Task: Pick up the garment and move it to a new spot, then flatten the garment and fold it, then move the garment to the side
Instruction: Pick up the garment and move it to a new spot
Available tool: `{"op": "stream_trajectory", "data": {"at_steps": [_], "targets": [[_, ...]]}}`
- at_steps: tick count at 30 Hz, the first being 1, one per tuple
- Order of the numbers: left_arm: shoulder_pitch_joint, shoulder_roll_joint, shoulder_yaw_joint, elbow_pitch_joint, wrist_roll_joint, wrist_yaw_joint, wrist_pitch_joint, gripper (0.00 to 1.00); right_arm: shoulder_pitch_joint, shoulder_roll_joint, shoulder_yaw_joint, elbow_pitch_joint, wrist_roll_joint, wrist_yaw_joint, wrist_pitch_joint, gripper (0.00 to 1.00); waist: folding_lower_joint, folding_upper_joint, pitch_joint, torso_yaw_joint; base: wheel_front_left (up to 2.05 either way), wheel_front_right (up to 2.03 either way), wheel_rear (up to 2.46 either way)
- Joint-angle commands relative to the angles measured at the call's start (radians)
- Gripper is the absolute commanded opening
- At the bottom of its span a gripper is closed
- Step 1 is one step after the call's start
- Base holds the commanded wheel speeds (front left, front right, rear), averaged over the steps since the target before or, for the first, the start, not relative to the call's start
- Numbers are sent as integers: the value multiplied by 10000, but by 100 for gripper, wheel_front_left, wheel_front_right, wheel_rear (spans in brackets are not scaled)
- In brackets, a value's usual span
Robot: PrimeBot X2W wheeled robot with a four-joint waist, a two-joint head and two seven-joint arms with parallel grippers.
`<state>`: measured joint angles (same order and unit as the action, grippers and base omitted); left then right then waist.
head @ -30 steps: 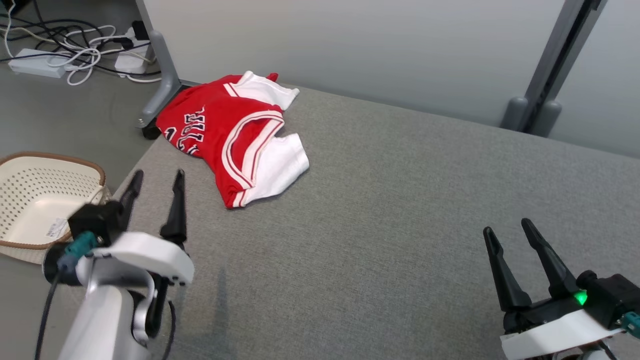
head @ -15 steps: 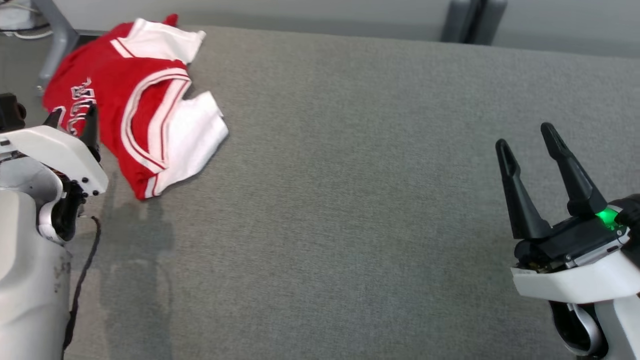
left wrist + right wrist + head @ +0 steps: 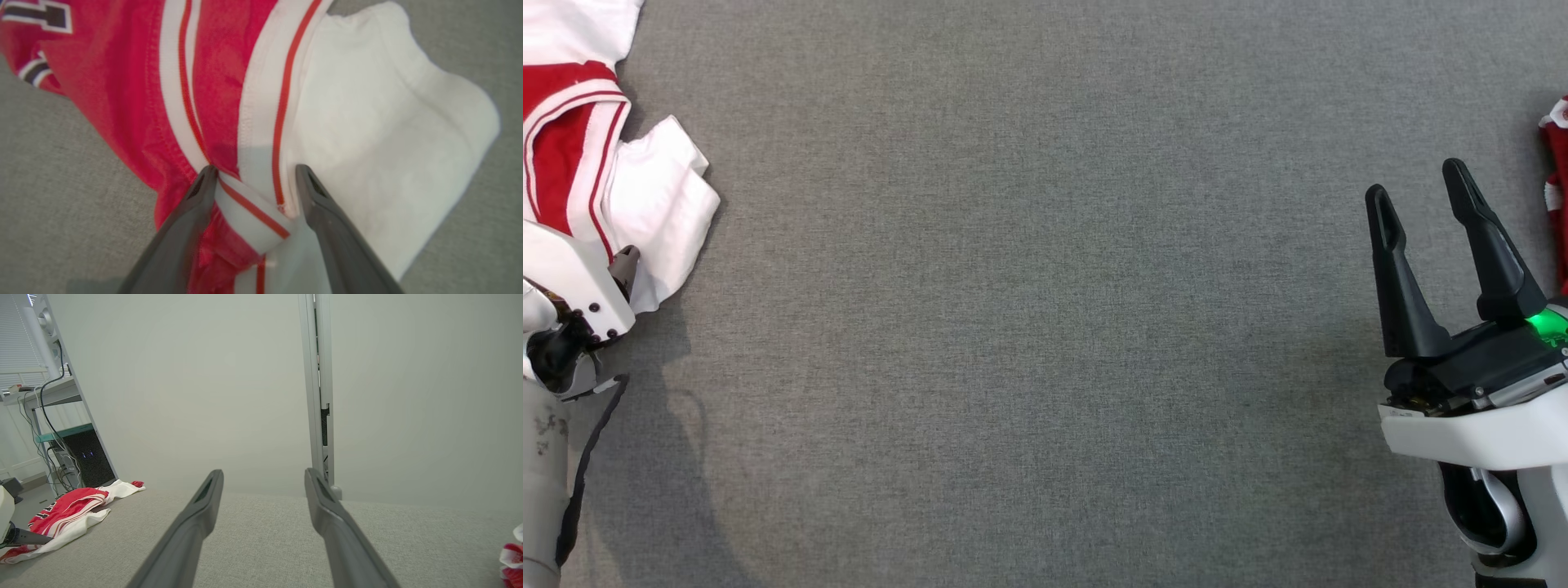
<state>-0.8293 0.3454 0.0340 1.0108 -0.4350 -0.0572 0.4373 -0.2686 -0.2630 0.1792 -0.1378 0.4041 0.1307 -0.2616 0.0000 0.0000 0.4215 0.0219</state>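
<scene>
Straddling garment (image 3: 135,81) fold — left gripper (image 3: 253,171), jaws spread | right gripper (image 3: 1415,180) spread, empty, well apart

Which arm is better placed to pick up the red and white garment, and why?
Left. The left fingers stand open astride a striped fold of the garment; the right fingers hang open above the grey surface, far from it.

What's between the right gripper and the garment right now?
Nothing but bare grey mat. In the head view the right gripper stands at the right, the garment at the far left, only mat between.
</scene>
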Motion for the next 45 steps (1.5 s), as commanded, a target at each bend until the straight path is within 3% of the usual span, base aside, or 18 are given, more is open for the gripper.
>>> {"op": "stream_trajectory", "data": {"at_steps": [1,3,5,6,7,8,15,26,37,45], "targets": [[227,-228,-124,358,-55,-13,253,100,-105,-12,-15,18,19,1,-46,100,0,0,81,-97,0,0,0],[193,-238,-166,546,-67,-43,386,100,-102,2,-41,1,3,1,-46,100,0,0,92,-107,0,0,0],[129,-247,-201,642,-80,-98,342,82,-99,10,-45,-13,-24,1,-46,100,0,0,101,-93,0,0,0],[88,-249,-224,653,-82,-136,242,49,-103,9,-38,-9,-38,1,-46,100,0,0,101,-78,0,0,0],[45,-240,-260,643,-51,-152,145,29,-109,5,-26,-2,-46,1,-46,100,0,0,97,-62,0,0,0],[-13,-222,-289,625,-16,-185,42,0,-111,1,-11,12,-52,1,-46,100,0,0,83,-45,0,0,0],[-190,114,-632,433,247,-425,-879,0,34,83,82,229,-81,1,-46,100,0,0,-457,72,0,0,0],[-256,445,-1933,-562,646,-731,-1296,0,708,597,224,804,-195,1,-46,100,0,0,-2467,94,0,0,0],[147,959,-4557,-3981,-519,-746,-505,0,1332,1056,124,1099,-350,1,-46,100,0,0,-3865,-728,0,0,0],[59,628,-5355,-6094,-1179,-727,-95,0,1423,1119,26,1163,-423,1,-46,100,0,0,-4333,-1448,0,0,0]]}}
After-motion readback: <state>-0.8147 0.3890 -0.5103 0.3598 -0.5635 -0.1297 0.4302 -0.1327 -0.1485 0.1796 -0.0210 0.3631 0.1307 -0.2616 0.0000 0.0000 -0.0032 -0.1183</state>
